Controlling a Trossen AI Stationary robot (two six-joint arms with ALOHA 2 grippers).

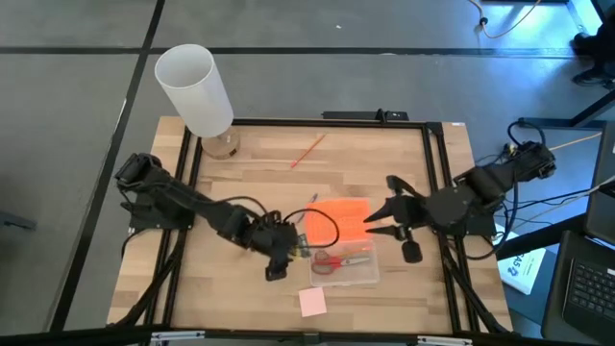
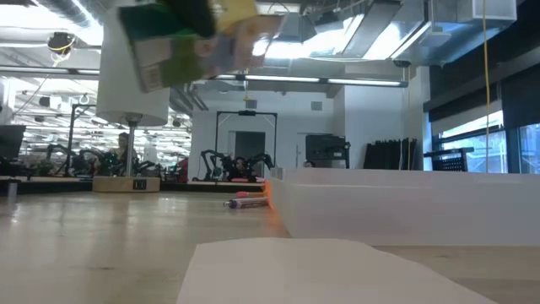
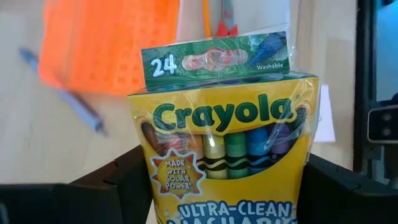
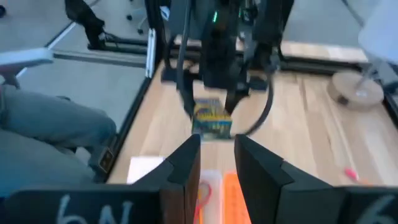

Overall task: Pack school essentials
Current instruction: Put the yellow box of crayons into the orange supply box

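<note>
The green-and-yellow cardboard crayon box (image 3: 227, 134) is clamped between the two dark fingers (image 3: 118, 186) of the left gripper (image 1: 279, 252), one finger on each narrow side, so that its printed face is turned outward and it hangs clear of the wooden surface (image 1: 250, 183). It is held just beside the clear plastic box (image 1: 341, 252), at the side nearest the left arm. This is judged to be a carry toward that box, the height being kept so that the wall can be cleared before lowering.

Inside the clear plastic box the red-handled scissors (image 1: 336, 261) are seen lying flat beside an orange pencil, so at least two items are judged to be packed already. The orange lid (image 1: 341, 219) is seen resting at the far part of the box.

The fingers (image 4: 186, 168) of the right gripper (image 1: 370, 223) are parted, with nothing seen between them; they are moving high above the wooden surface, opposite the left arm.

Outside the box, the pink square sticky-note pad (image 1: 311, 302) lies near its front edge, a thin red pencil (image 1: 307, 151) lies well beyond it, and the tall white cylinder (image 1: 195, 89) stands at the far corner.
</note>
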